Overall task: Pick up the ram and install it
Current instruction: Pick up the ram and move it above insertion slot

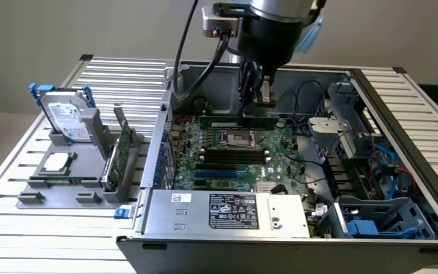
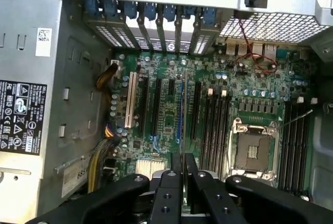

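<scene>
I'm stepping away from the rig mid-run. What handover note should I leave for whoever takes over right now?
Gripper: shut on the ram, holding it level above the motherboard inside the open case.
Other parts: the hard drive and expansion card stand in the holder on the exterior view's left.
Done: the ram is picked up.
Left: it is not yet seated; the black memory slots below it look empty.
</scene>
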`<state>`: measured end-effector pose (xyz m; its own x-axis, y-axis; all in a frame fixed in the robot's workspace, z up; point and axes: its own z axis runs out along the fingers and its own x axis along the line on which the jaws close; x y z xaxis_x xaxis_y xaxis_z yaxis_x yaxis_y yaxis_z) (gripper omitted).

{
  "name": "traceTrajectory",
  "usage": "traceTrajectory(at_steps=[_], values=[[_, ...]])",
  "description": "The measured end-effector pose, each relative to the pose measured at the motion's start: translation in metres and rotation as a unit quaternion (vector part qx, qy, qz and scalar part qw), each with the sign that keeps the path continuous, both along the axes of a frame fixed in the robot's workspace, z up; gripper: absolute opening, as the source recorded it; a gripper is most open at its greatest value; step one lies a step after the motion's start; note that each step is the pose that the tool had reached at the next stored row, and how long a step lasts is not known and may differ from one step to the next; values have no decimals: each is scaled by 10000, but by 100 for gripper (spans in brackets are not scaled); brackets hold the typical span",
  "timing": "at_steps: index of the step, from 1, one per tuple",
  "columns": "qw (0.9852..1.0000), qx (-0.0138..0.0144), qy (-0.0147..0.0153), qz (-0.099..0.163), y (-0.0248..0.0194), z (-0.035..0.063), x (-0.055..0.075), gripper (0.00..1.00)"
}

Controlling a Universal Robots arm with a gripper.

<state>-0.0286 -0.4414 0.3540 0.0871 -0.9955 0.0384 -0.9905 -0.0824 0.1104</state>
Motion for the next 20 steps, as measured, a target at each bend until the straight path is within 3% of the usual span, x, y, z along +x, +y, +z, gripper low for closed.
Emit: traceTrajectory(at_steps=[4, 8, 14, 20], values=[[10000, 1, -1, -11, 82, -61, 13, 14], [10000, 13, 0, -67, 94, -117, 32, 14], [9998, 65, 0, -186, 99, -183, 62, 14], [9998, 80, 0, -209, 162, -272, 78, 14]])
